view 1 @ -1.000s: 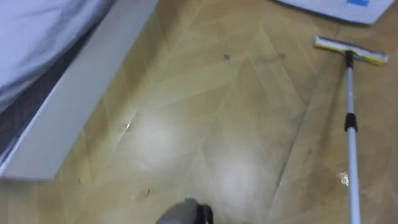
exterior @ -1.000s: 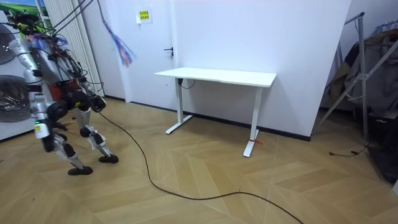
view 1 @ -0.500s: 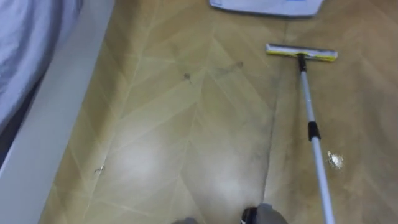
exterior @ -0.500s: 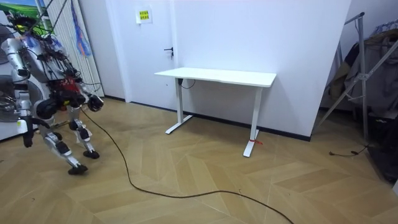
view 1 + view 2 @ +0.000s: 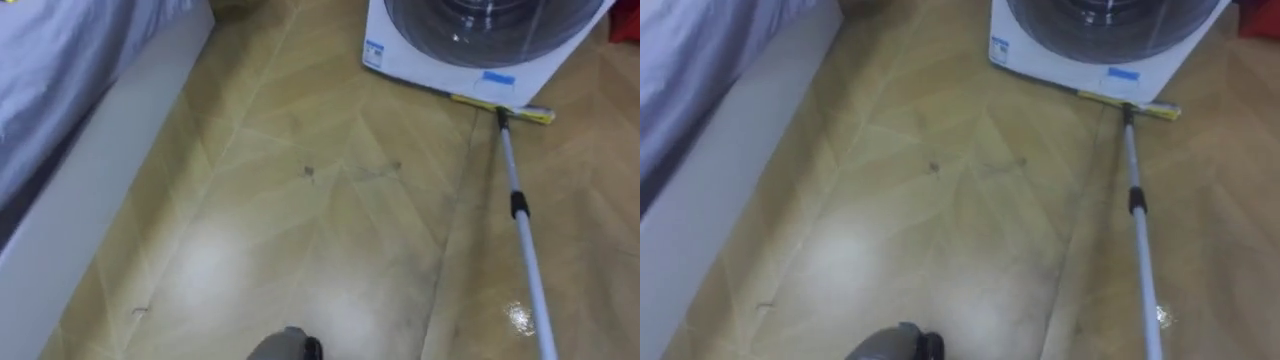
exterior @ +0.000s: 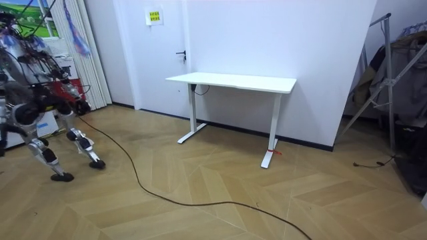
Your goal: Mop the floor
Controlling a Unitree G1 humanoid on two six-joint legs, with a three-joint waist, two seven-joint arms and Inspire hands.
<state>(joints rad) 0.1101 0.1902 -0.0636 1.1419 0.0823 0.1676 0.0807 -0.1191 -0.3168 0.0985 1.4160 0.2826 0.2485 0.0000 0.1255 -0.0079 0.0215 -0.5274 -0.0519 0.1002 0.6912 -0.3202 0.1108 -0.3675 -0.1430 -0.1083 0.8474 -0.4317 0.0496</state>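
Observation:
A mop rests head-down on the wooden floor. Its yellow head (image 5: 503, 107) rests against the base of a white washing machine (image 5: 430, 62). The silver pole (image 5: 524, 245), with a black collar partway along, runs from the head down to the lower right edge of the eye views; the same pole (image 5: 1139, 240) shows in the right eye view. I hold the mop. In the room view I stand mid-stride at the left edge (image 6: 37, 113), beside the white curtains.
A white bed frame (image 5: 95, 190) with a pale blue sheet (image 5: 70, 60) lines the left side. A small speck of dirt (image 5: 309, 171) lies mid-floor. In the room view a white desk (image 6: 233, 83) stands by the wall, with a clothes rack (image 6: 387, 80) at the right.
I have walked towards the room view's left. The eye view has shifted with me, bringing the washing machine's front into view; the mop's head has moved forward to the machine's base.

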